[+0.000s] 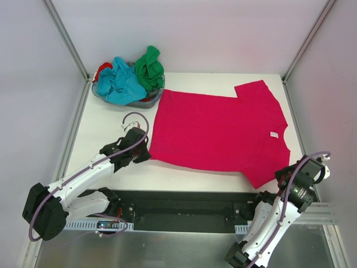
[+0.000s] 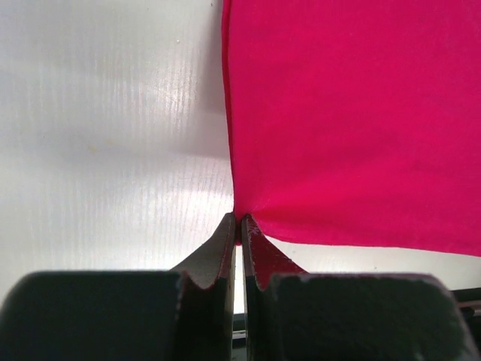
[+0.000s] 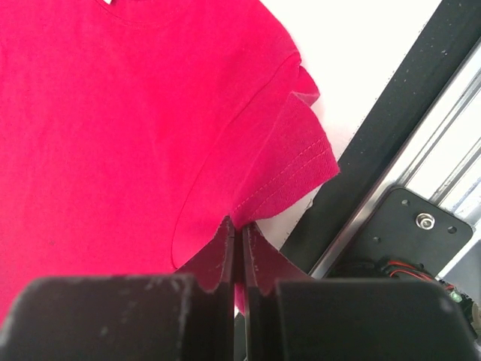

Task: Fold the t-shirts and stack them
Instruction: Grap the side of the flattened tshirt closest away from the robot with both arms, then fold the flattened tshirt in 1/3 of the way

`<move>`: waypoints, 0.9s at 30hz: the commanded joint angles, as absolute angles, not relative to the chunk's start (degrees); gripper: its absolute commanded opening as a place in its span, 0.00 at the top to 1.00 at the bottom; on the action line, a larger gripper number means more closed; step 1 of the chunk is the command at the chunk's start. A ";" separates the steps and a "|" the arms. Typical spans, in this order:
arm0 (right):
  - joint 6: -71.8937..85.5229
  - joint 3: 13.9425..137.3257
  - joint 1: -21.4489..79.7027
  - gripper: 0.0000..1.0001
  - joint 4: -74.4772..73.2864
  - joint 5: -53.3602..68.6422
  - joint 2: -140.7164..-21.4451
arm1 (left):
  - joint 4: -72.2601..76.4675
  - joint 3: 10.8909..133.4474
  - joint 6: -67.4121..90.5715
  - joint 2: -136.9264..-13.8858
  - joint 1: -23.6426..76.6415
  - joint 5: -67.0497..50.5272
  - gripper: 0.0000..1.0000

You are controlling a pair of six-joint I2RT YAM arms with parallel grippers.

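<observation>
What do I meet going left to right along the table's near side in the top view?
In order: left end effector → crimson-pink t-shirt, spread flat → right end effector.

No legible text or number anywhere; the small white neck label (image 1: 274,134) on the crimson-pink t-shirt (image 1: 217,131) illegibly tiny.

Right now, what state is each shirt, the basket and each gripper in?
basket: upright, holding shirts.
crimson-pink t-shirt: spread flat, unfolded.
turquoise-blue t-shirt: crumpled in basket.
green t-shirt: crumpled in basket.
red t-shirt: mostly hidden.
left gripper: shut on crimson-pink hem corner.
right gripper: shut on its sleeve.
</observation>
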State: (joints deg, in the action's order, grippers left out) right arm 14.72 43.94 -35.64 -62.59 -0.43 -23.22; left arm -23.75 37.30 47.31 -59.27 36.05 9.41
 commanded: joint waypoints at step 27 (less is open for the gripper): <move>18.10 57.56 -15.21 0.99 -41.93 -11.95 -58.17 | -25.05 61.43 41.05 -83.67 28.92 16.70 1.00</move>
